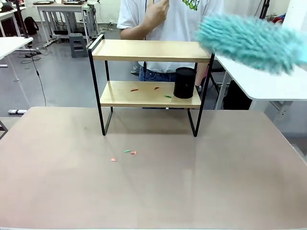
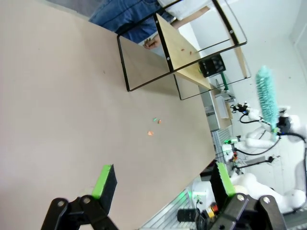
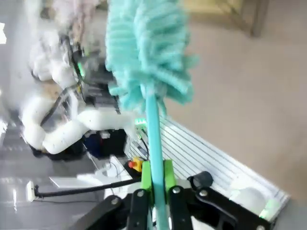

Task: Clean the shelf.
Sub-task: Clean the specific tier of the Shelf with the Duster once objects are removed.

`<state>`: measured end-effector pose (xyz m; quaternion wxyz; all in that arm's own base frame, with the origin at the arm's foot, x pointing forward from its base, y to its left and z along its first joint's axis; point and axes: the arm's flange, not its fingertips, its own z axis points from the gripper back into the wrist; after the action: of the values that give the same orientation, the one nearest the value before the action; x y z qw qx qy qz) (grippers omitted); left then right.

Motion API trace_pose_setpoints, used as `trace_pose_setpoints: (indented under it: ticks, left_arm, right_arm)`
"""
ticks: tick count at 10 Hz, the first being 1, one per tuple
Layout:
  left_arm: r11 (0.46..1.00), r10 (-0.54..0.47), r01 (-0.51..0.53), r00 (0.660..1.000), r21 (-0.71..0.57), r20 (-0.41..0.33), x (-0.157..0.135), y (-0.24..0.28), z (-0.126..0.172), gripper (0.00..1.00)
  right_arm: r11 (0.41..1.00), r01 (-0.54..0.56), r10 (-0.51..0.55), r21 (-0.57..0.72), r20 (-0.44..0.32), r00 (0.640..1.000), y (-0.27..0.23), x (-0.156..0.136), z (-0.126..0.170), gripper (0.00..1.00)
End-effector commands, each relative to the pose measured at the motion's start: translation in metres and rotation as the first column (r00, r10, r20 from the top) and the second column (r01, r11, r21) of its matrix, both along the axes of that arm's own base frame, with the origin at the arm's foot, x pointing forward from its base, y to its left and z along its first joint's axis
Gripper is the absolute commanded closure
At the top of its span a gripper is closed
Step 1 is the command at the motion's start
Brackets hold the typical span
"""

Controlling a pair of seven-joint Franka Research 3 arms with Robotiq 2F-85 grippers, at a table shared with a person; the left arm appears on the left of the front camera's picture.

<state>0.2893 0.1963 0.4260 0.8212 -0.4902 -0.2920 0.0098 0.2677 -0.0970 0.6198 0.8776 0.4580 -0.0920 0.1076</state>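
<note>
The shelf (image 1: 148, 50) stands at the table's far middle, two light wooden boards in a black frame; the left wrist view has it tilted (image 2: 182, 48). Small red and green scraps (image 1: 156, 88) lie on its lower board beside a black cylinder (image 1: 184, 82). A fluffy teal duster (image 1: 249, 40) hangs blurred in the air just right of the top board. My right gripper (image 3: 156, 187) is shut on the duster's teal handle (image 3: 154, 134), head (image 3: 144, 48) pointing away. My left gripper (image 2: 163, 179) is open over the table's near part, nothing between its green pads (image 2: 103, 179).
A few scraps (image 1: 127, 151) lie on the beige table (image 1: 153, 191) in front of the shelf. A person in a white shirt (image 1: 168, 19) stands behind the shelf with one hand raised. A white side table (image 1: 264, 84) is at the right.
</note>
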Motion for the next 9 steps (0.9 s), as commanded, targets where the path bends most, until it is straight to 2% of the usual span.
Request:
trace_pose_setpoints:
  ticks: [1, 2, 3, 4, 9]
  left_arm:
    - [1.0, -0.002, 0.003, 1.0, -0.006, 0.026, -0.001, -0.005, -0.001, 0.0]
    - [1.0, -0.002, 0.003, 1.0, -0.006, 0.026, -0.001, -0.005, -0.001, 0.0]
    - [1.0, -0.002, 0.003, 1.0, -0.006, 0.026, -0.001, -0.005, -0.001, 0.0]
    - [1.0, -0.002, 0.003, 1.0, -0.006, 0.026, -0.001, -0.005, -0.001, 0.0]
    - [1.0, -0.002, 0.003, 1.0, -0.006, 0.026, -0.001, -0.005, -0.001, 0.0]
  right_arm:
    - [0.983, 0.185, -0.184, -0.008, -0.147, 0.972, -0.014, -0.017, -0.081, 0.88]
    - [0.979, 0.196, -0.204, -0.058, -0.208, 0.957, -0.014, -0.016, -0.11, 0.88]
    - [0.98, 0.19, -0.198, -0.055, -0.235, 0.952, -0.001, 0.001, -0.124, 0.88]
    - [0.984, 0.176, -0.178, -0.022, -0.163, 0.971, -0.037, -0.031, -0.095, 0.88]
    - [0.984, 0.176, -0.178, -0.022, -0.163, 0.971, -0.037, -0.031, -0.095, 0.88]
